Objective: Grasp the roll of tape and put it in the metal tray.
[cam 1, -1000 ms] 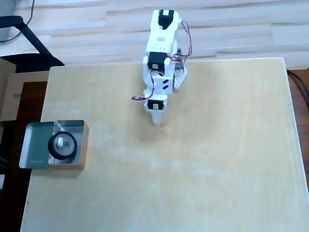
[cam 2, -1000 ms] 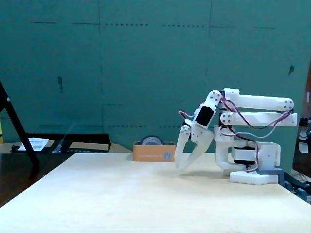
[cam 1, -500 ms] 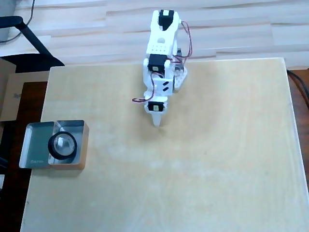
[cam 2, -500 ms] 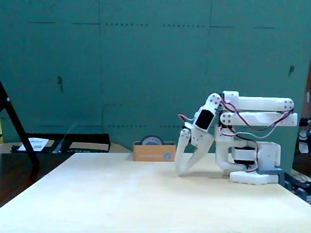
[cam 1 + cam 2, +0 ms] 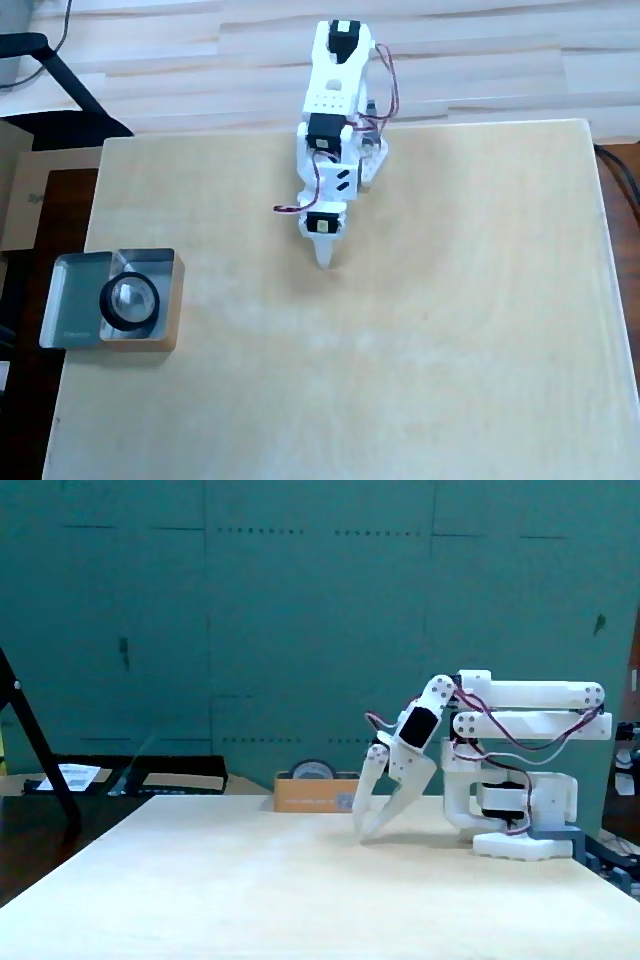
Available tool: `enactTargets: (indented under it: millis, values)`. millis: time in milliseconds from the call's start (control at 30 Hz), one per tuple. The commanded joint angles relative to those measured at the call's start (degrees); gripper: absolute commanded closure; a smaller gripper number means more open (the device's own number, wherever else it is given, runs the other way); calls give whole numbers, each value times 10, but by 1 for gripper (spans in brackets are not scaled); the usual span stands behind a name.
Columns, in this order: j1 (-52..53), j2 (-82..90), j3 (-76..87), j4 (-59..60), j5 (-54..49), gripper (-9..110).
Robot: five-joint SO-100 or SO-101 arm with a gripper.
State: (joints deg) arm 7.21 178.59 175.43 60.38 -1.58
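The roll of tape (image 5: 130, 303), a black ring, lies inside the metal tray (image 5: 73, 300) at the table's left edge in the overhead view. In the fixed view the tray (image 5: 318, 793) shows as a low orange-brown box, and the top of the tape (image 5: 313, 768) sticks up above its rim. My white gripper (image 5: 324, 262) hangs near the table's back middle, well to the right of the tray, and points down. Its fingertips (image 5: 360, 831) meet just above the wood, shut on nothing.
The arm's base (image 5: 520, 830) stands at the table's back edge. A black stand leg (image 5: 70, 85) and a cardboard box (image 5: 25, 195) sit off the table's left side. Papers (image 5: 68, 776) lie on a dark surface beyond the table.
The gripper has shifted slightly away from the arm's base and tipped a little lower toward the wood. The tape and tray have not moved.
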Motion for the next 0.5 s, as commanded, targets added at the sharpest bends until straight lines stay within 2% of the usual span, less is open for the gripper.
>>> enactTargets:
  millis: [0, 467]
  values:
    - [-2, 171, -4, -8, 4, 102]
    - [3, 171, -4, -8, 6, 102]
